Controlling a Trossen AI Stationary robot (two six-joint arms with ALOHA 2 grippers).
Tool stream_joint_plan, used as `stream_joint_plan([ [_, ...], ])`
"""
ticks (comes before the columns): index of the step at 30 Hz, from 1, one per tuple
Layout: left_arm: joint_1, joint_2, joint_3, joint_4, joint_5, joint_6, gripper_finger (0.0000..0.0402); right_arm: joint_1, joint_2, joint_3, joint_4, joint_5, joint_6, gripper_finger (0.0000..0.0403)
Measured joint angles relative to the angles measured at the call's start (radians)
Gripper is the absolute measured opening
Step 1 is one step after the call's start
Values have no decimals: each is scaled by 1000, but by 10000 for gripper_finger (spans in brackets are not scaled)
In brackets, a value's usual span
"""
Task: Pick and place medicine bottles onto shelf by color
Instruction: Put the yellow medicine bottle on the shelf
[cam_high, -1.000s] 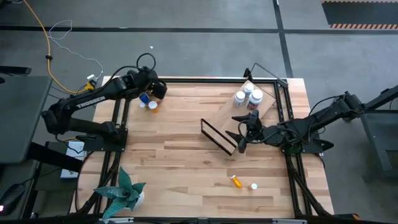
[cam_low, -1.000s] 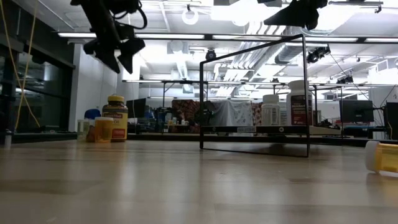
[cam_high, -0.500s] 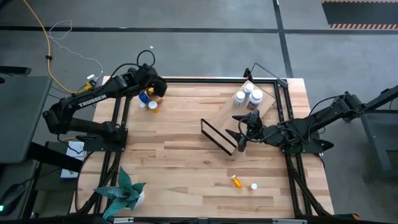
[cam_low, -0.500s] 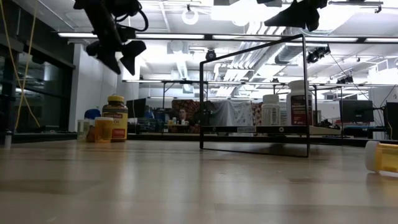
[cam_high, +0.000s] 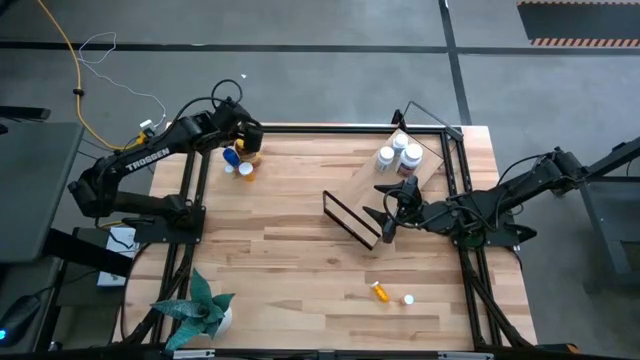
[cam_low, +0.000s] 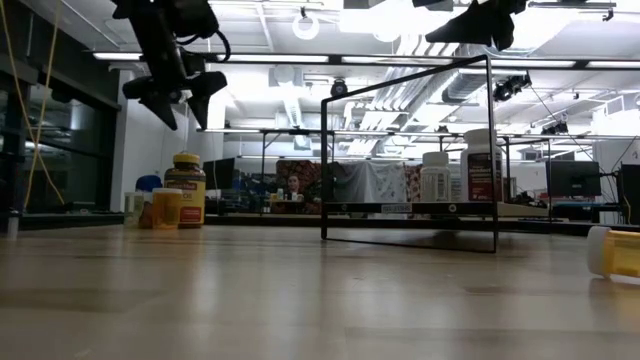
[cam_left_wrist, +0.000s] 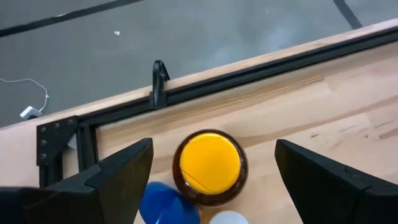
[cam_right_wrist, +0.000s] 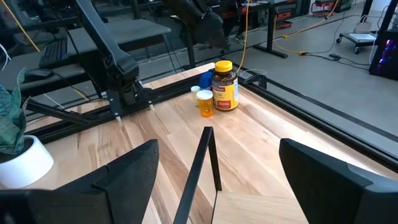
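Most of the tabletop (cam_high: 270, 250) lies bare wood through its middle, with the shelf (cam_high: 385, 195) slanting in from the far right corner, three white bottles (cam_high: 398, 153) standing at its far end and the right gripper (cam_high: 383, 217) hanging above its near end, fingers spread and empty. Up at the far left corner the left gripper (cam_high: 248, 140) is poised just inside the black edge rail (cam_left_wrist: 261, 68), fingers wide apart around nothing, directly over the amber bottle (cam_left_wrist: 209, 165) with its yellow cap, the blue bottle (cam_left_wrist: 165, 204) touching beside it. Two small bottles, an orange one (cam_high: 380, 291) on its side and a white one (cam_high: 408, 299), lie near the table's near edge toward the right, well apart from both arms.
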Motion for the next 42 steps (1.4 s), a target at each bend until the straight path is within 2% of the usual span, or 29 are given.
stream_joint_plan([
  [5, 29, 19, 0, -1, 19, -11, 326, 0, 0, 0, 0, 0, 0, 323],
  [9, 43, 89, 0, 0, 50, -19, 326, 0, 0, 0, 0, 0, 0, 323],
  [16, 45, 191, 0, 57, 0, -19, 326, 0, 0, 0, 0, 1, 0, 323],
  [28, 83, 199, 0, -12, -27, -62, 326, 0, 0, 0, 0, 1, 1, 323],
  [42, 121, 200, 0, -25, 93, -71, 325, 0, 0, 0, 0, 0, 4, 323],
])
